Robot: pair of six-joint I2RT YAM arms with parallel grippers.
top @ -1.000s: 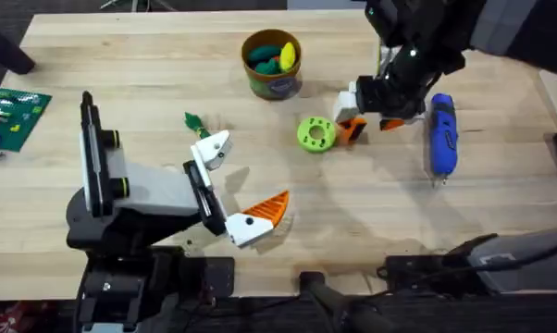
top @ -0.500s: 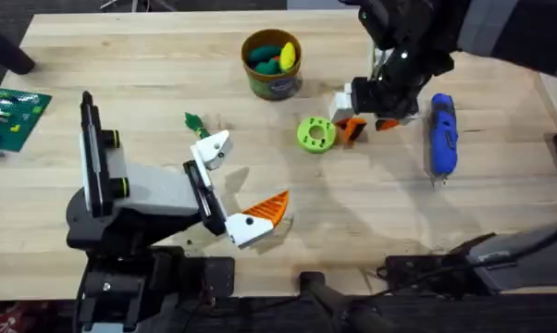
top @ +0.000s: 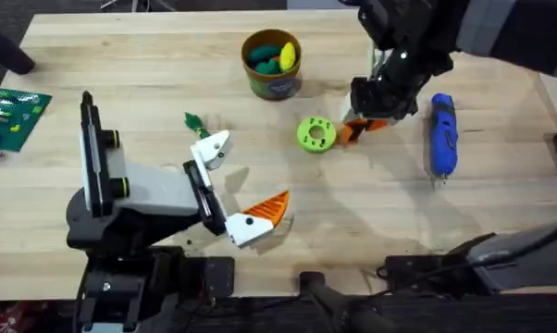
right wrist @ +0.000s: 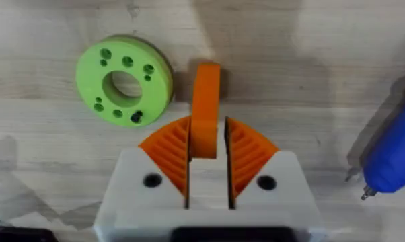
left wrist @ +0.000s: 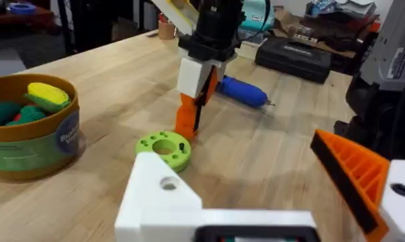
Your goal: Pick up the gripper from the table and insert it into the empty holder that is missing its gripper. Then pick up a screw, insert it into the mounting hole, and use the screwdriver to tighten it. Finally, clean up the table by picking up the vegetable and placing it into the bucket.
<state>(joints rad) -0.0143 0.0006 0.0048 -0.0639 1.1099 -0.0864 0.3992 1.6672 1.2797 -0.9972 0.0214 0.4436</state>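
- Here the right gripper (right wrist: 206, 158) stands over the far right part of the table (top: 149, 65), its orange pads (right wrist: 170, 151) closing on both sides of the gripper (right wrist: 205, 111), the small piece with the orange ribbed finger.
- The piece's orange tip touches the wood just beside the green disc (top: 315, 133); from the left wrist camera it stands upright below the right arm, white block above, orange finger below (left wrist: 192, 101).
- The screwdriver (top: 442, 135) lies flat on the table, to the right of the piece and apart from it.
- The bucket (top: 272, 63) sits at the far middle of the table, with yellow and teal toys inside.
- The vegetable (top: 192, 121) lies on the wood near the left gripper's bare white holder (top: 212, 150).
- The left gripper (left wrist: 270, 202) rests at the near left, jaws wide apart and empty: one bare white finger, one with an orange pad.
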